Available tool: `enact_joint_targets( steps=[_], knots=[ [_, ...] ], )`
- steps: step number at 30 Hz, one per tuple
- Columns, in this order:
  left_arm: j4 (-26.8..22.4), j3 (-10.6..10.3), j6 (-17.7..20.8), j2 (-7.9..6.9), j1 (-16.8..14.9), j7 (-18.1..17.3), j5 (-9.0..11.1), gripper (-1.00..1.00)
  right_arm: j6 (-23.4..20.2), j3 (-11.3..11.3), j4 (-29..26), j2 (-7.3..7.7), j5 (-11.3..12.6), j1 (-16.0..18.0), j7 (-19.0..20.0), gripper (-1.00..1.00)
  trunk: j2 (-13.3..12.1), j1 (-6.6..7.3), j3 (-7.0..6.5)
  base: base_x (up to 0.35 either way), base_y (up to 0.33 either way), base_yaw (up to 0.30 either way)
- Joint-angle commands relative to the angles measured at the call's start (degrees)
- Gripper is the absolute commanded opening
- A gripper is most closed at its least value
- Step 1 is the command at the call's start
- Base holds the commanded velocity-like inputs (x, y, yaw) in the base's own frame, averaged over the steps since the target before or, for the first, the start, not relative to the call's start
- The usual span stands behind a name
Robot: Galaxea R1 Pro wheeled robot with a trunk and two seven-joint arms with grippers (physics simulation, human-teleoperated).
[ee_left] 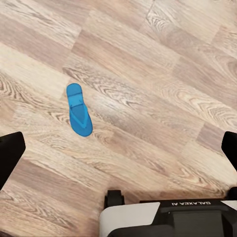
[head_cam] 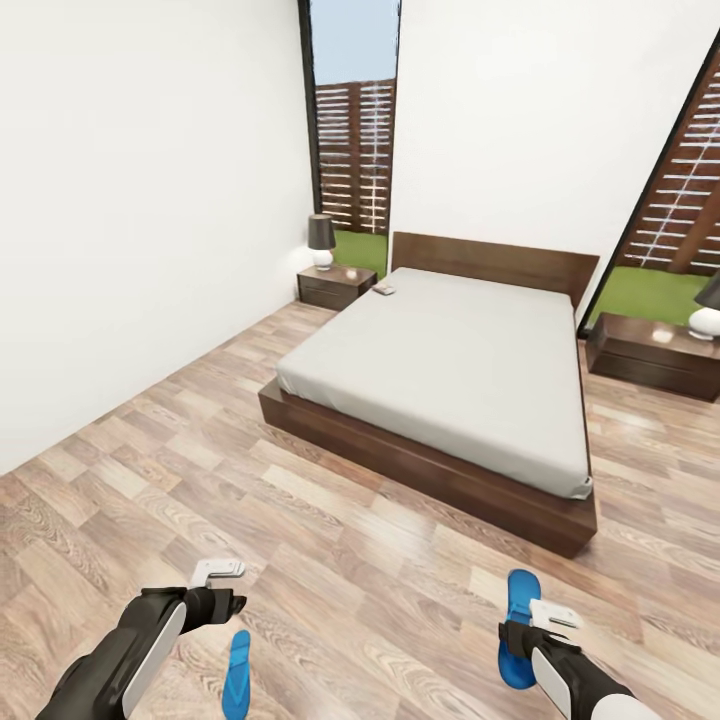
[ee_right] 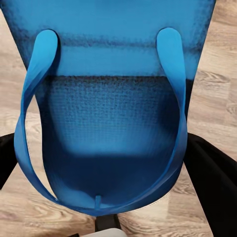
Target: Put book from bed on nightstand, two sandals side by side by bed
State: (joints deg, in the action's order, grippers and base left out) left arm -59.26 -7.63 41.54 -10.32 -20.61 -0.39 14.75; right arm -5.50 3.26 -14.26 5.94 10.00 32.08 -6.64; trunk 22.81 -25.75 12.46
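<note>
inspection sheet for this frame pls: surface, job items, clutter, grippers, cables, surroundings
Surface: light wood-plank floor, robot standing off from the foot of the bed.
Job's things: one blue sandal flat on the floor by the left arm; second sandal at the right gripper. Small flat item, likely the book, on the mattress corner near the left nightstand; too small to confirm. Right nightstand beside the bed.
Clutter: nothing seen.
Grippers: left gripper open, empty, above the floor; right gripper has its fingers either side of the second sandal, grip cannot be confirmed.
Cables: nothing seen.
Surroundings: white walls, tall windows with a slatted fence outside, a lamp on each nightstand.
</note>
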Motion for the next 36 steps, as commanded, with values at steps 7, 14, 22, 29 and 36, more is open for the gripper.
enact_joint_targets(
  steps=[7, 14, 22, 29, 36],
  knots=[
    [0.0, -0.1, 0.2, -0.05, 0.0, 0.0, 0.0, 1.0, -0.3, 0.1, -0.2, -0.02, 0.5, 0.0, -0.1, -1.0, 0.1, -0.03, 0.23, 0.006, 0.007, 0.194],
    [0.0, -0.1, 0.2, -0.05, -0.1, 0.0, 0.0, 1.0, -0.3, 0.1, -0.2, 0.03, 0.5, 0.0, -0.1, -1.0, 0.1, -0.03, 0.42, 0.001, 0.001, 0.204],
    [0.0, -0.1, 0.2, -0.05, 0.0, 0.0, 0.0, 1.0, -0.3, 0.1, -0.2, 0.26, 0.5, 0.0, -0.1, -1.0, 0.1, -0.03, 0.49, 0.0, 0.0, 0.06],
    [0.0, -0.1, 0.1, -0.05, 0.0, 0.0, 0.0, 1.0, -0.3, 0.1, -0.1, 0.48, 0.5, 0.0, -0.1, -1.0, 0.1, -0.03, 0.5, 0.0, 0.0, 0.011],
    [0.0, -0.1, 0.1, -0.05, 0.0, 0.0, 0.0, 1.0, -0.3, 0.1, -0.1, 0.56, 0.4, -0.2, 0.0, -1.0, 0.1, -0.03, 0.51, 0.0, 0.0, 0.001]
  ],
)
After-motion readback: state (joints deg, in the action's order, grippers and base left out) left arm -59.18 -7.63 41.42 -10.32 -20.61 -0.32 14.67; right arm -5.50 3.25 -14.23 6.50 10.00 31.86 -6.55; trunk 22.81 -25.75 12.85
